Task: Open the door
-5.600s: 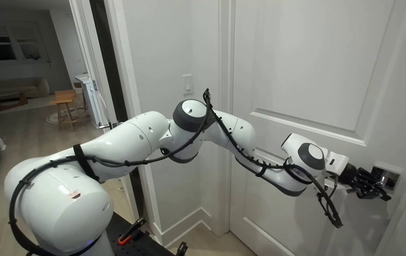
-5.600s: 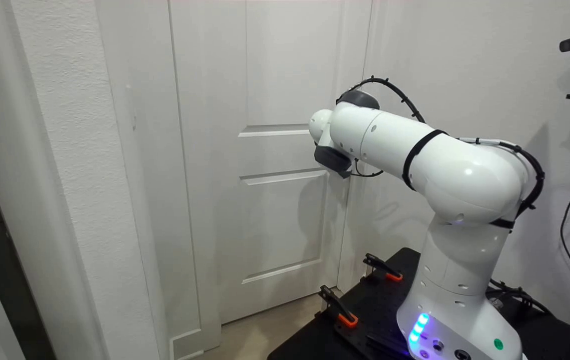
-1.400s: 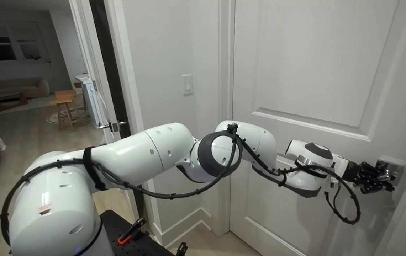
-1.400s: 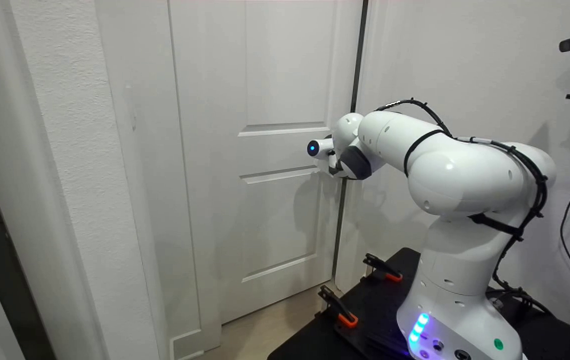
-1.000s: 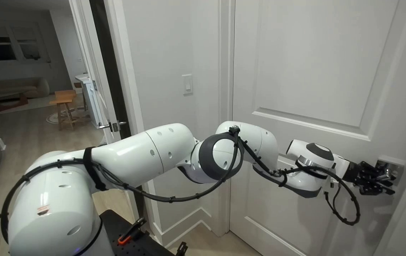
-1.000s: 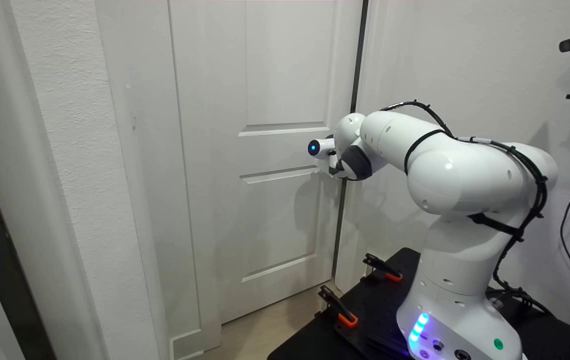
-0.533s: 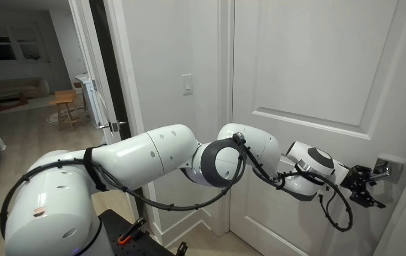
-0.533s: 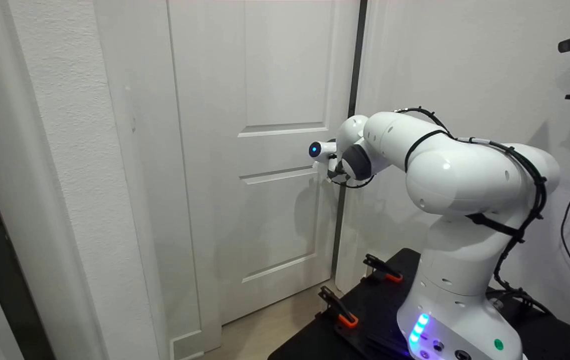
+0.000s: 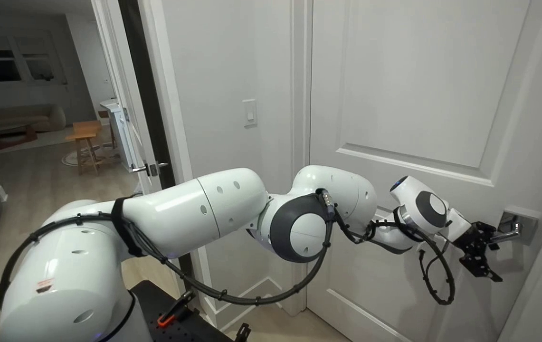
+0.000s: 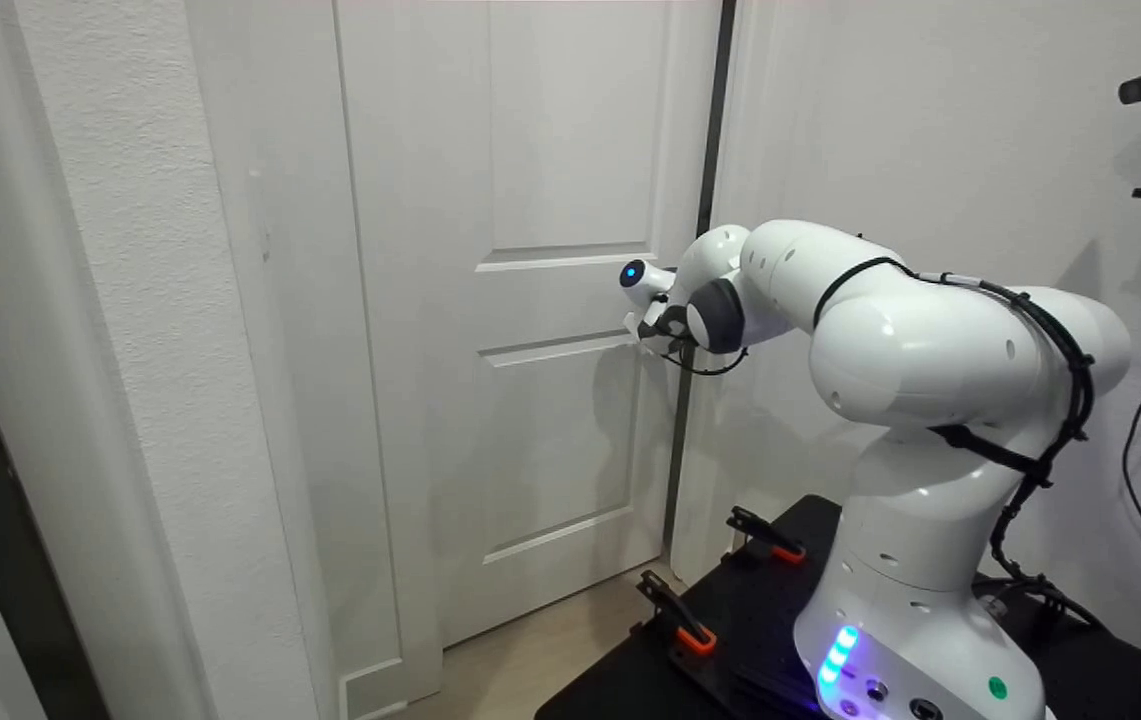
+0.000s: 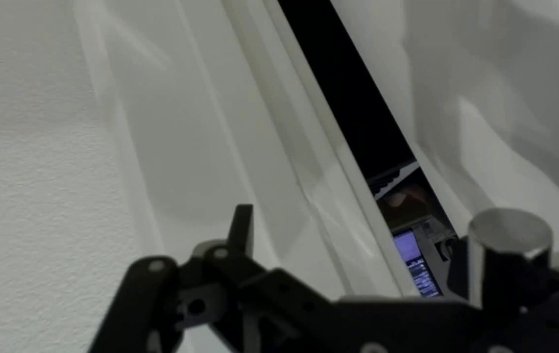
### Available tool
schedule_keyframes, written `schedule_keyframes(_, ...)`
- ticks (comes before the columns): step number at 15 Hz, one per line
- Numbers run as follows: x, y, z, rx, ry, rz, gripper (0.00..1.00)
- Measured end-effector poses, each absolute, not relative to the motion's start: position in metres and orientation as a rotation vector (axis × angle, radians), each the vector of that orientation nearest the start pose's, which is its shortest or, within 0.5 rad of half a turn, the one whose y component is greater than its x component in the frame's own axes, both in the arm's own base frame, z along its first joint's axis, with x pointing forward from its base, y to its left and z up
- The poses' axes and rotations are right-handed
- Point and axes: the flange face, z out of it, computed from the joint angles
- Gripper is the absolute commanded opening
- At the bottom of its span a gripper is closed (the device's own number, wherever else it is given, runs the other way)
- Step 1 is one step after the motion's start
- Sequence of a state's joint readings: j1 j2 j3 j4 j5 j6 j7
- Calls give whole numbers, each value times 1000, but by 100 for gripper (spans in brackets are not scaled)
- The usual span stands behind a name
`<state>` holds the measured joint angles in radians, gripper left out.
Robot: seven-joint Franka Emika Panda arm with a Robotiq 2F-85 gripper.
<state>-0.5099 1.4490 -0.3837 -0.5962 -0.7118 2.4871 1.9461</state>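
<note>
The tall white panelled door stands slightly ajar; along its edge a dark gap shows in an exterior view and in the wrist view. Its silver lever handle sticks out from a square plate. My black gripper is open and tilted downward at the lever's free end, with one finger beside the lever and the other well below it. Whether the upper finger touches the lever I cannot tell. In the wrist view the lever overlaps the right finger, while the left finger stands far apart from it.
White door trim borders the gap, and beyond it a lit screen shows. A cable loop hangs under the wrist. Clamps sit on the black table at the arm's base. A wall adjoins the door.
The gripper has let go of the lever, spread its fingers, tilted down and drawn back slightly. Several seconds ago the door was shut; its gap has stayed the same over the last second.
</note>
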Motion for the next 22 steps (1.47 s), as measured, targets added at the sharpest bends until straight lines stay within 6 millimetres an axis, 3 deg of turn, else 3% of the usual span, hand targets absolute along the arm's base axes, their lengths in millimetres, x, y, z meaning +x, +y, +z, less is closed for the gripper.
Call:
schedule_keyframes(4, 667, -502, 160, -1860, 2722, -1354, 100)
schedule_keyframes(11, 668, -511, 187, -1739, 2708, -1310, 100)
schedule_keyframes(17, 668, -517, 224, -1723, 2699, -1133, 100)
schedule_keyframes(22, 671, -516, 231, -1705, 2685, -1125, 100)
